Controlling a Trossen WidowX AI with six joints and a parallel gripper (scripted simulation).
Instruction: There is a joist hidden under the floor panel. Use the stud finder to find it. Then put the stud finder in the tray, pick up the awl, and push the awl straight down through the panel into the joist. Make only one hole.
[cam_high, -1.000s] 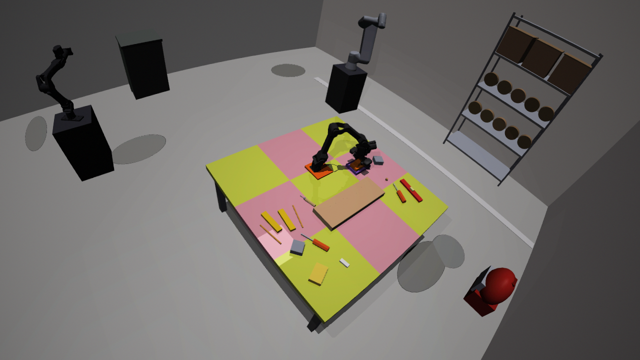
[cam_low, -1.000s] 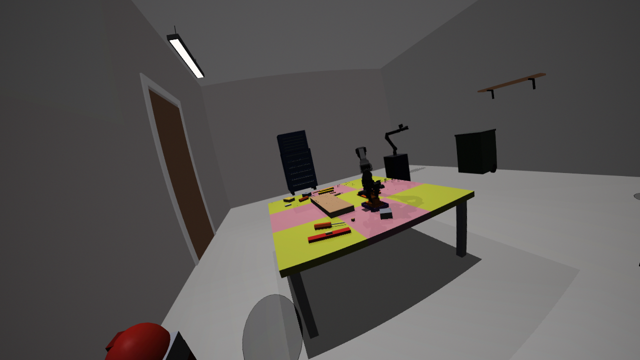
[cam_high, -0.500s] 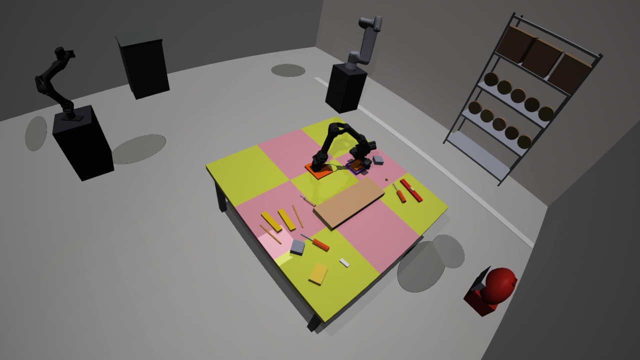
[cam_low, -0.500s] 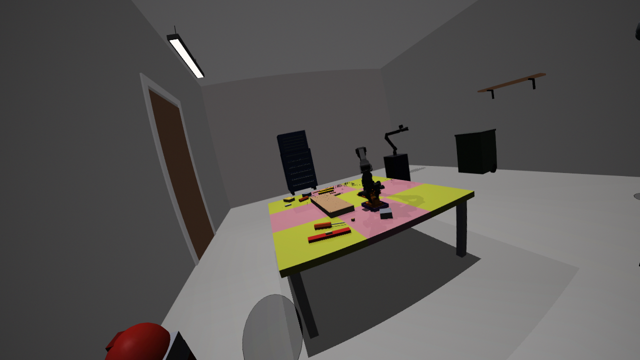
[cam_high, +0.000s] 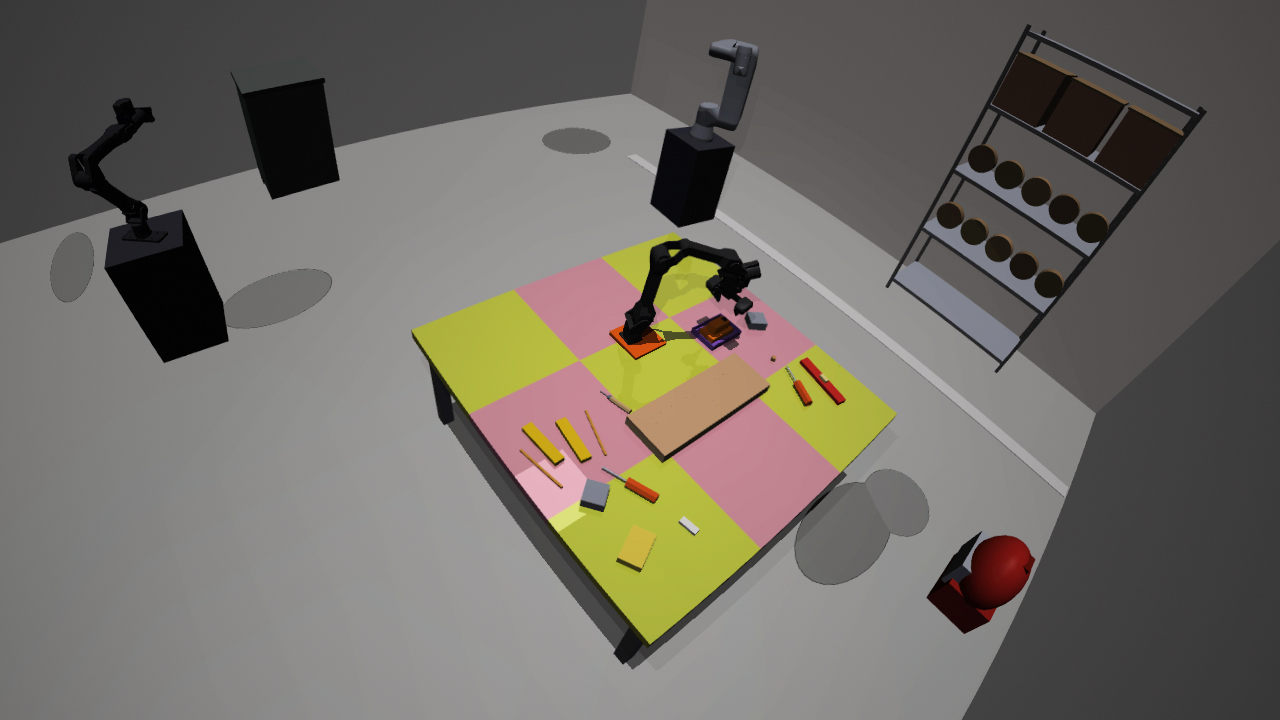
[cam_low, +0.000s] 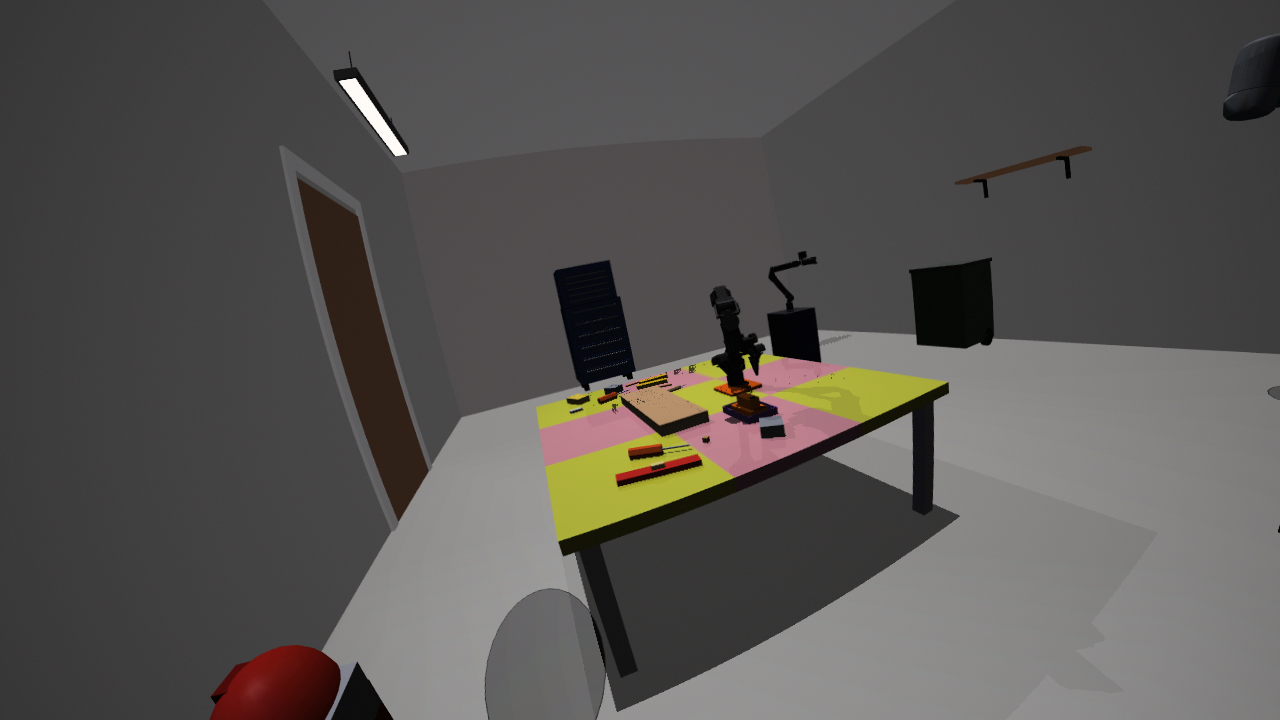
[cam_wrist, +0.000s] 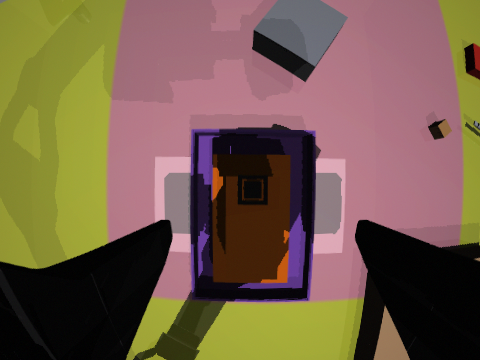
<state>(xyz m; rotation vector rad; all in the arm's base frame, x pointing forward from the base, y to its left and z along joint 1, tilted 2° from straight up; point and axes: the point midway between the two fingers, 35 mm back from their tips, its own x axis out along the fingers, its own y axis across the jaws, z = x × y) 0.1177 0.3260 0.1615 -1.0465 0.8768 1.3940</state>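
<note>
Purple tray (cam_wrist: 198, 207) holds stud finder (cam_wrist: 250, 227) — gripper (cam_wrist: 263, 240) spread above.

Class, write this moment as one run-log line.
gripper: open, empty, above tray | stud finder: lying in tray | awl: untouched beside panel

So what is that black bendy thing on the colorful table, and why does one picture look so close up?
It is a robot arm bolted to the table. Two pictures are taken from across the room; the close one comes from a camera on the arm's wrist, looking down. Its gripper, a claw with two fingers, is wide open and holds nothing. Right below, an orange stud finder lies in a purple tray. Nearby sit a gray block and a wooden panel.
</note>
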